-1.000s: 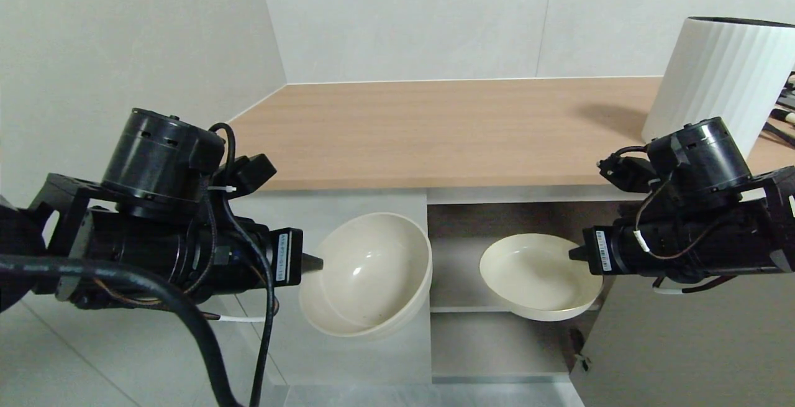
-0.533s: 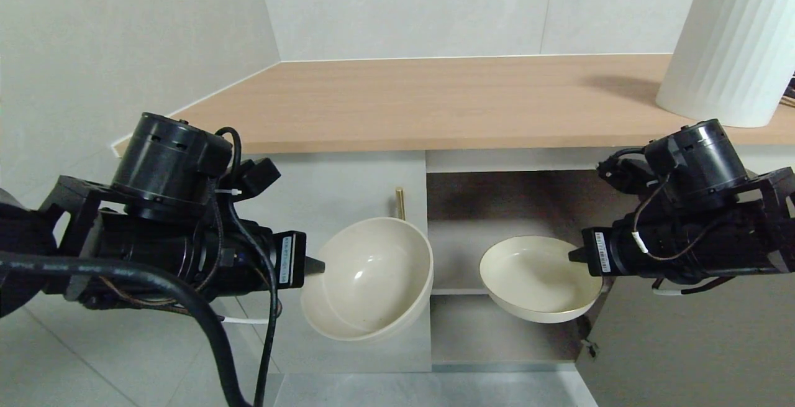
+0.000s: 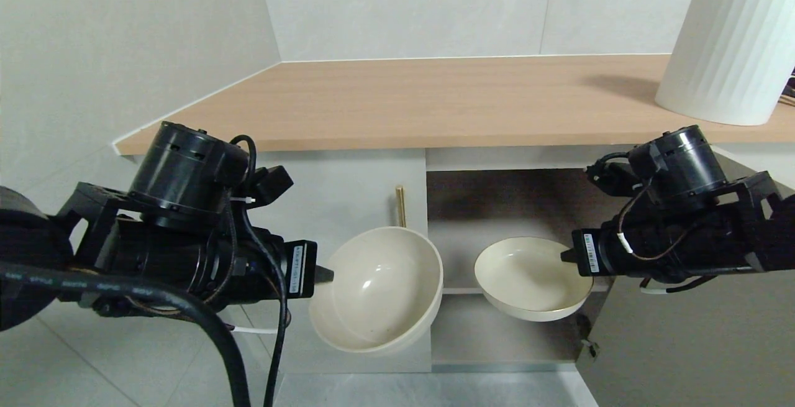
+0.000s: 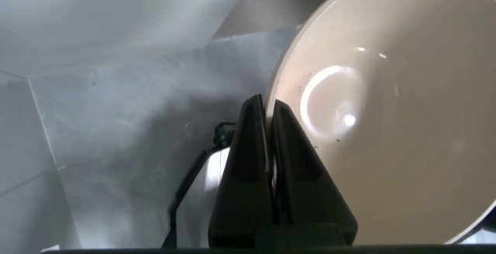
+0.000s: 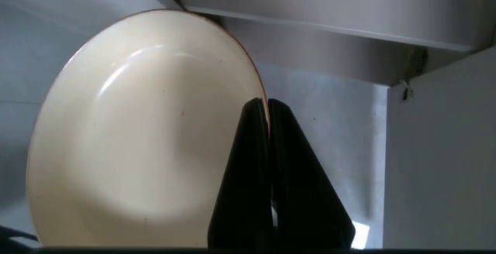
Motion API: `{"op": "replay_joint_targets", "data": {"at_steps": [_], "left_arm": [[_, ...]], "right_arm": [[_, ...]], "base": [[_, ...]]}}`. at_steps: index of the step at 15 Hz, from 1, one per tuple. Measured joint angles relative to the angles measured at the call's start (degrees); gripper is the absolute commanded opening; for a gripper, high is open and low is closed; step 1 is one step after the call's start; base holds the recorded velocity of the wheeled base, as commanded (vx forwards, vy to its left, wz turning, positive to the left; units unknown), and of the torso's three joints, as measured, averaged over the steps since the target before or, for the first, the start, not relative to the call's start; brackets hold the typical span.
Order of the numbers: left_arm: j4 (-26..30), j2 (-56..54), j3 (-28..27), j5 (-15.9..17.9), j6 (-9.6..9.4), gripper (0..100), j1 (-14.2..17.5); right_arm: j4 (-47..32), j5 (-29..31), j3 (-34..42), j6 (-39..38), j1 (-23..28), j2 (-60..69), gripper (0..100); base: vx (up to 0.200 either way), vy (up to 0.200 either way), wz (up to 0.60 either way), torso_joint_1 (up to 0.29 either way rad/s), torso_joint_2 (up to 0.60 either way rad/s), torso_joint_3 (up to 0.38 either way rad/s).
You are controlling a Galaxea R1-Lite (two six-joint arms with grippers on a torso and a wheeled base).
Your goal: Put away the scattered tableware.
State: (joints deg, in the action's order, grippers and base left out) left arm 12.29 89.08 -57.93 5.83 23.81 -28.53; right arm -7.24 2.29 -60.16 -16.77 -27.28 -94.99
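Two-arm carry in front of the cupboard under the light wooden desk point(image 3: 435, 102). The left tool point(image 3: 324, 275) is pinched on the rim of a deep cream ceramic bowl point(image 3: 379, 289), which it holds in the air, tilted, in front of the closed grey cupboard door point(image 3: 348, 189) and just below its brass handle point(image 3: 400, 205). In the left wrist view its fingers point(image 4: 252, 142) are pressed together on the bowl wall. The right tool point(image 3: 566, 256) is likewise closed on the rim of a shallow cream ceramic dish point(image 3: 528, 276), held nearly level before the open cupboard compartment point(image 3: 497, 202), just above its shelf point(image 3: 456, 291). Over the last second the whole head view first shifted, which is camera motion. In the final half second the desk and the white ribbed cylinder point(image 3: 726, 46) stayed put, while the bowl went slightly down and inward and the dish edged inward. Judged from this, both pieces are in transit towards the compartment. Neither is set down yet, and the dish is the better placed to go in first.
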Motion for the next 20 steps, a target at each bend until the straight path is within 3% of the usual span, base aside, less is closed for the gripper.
{"op": "replay_joint_targets", "data": {"at_steps": [5, 12, 20], "left_arm": [[0.1, 0.6, 0.1, -0.5, 0.06, 0, -1.1], [0.1, 1.1, 0.1, -0.5, 0.09, 0, -1.3], [0.1, 1.5, 0.1, -1.0, 0.09, 0, -1.7]], "right_arm": [[8.4, 4.5, 0.2, 0.0, 0.0, -9.8, 0], [35.6, 13.4, -1.2, -5.4, 1.7, -30.9, 0], [37.4, 18.8, -10.0, -8.5, 7.4, -43.1, 0]], "base": [[0.000, 0.000, 0.00, 0.000, 0.00, 0.000], [0.000, 0.000, 0.00, 0.000, 0.00, 0.000], [0.000, 0.000, 0.00, 0.000, 0.00, 0.000]]}}
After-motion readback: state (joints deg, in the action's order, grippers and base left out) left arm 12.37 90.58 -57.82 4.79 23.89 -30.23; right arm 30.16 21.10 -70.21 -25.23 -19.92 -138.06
